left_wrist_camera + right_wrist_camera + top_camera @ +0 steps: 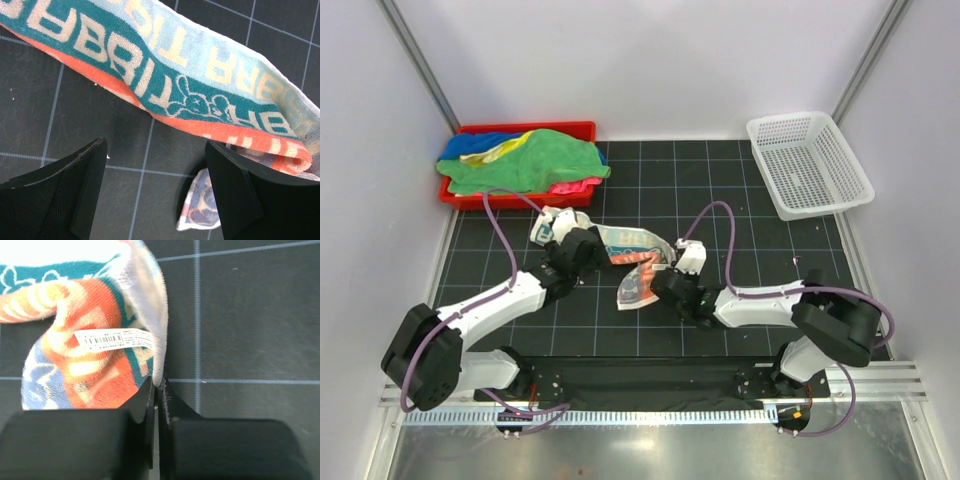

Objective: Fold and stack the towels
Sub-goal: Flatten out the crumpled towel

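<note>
A cream towel (632,248) printed with teal and orange letters lies crumpled in the middle of the black grid mat. In the left wrist view the printed towel (165,65) runs across the top, and one corner of it (200,206) lies by the right finger. My left gripper (155,150) hovers over the towel's left end (560,245), open wide with mostly bare mat between its fingers. My right gripper (665,276) sits at the towel's right side. Its jaws (157,385) are shut, pinching the white edge of the printed towel (95,355) near a barcode label (115,338).
A red tray (530,128) at the back left holds a heap of towels, green (535,160) on top with blue, yellow and pink beneath. A white mesh basket (810,165) stands at the back right. Frame posts rise at both back corners.
</note>
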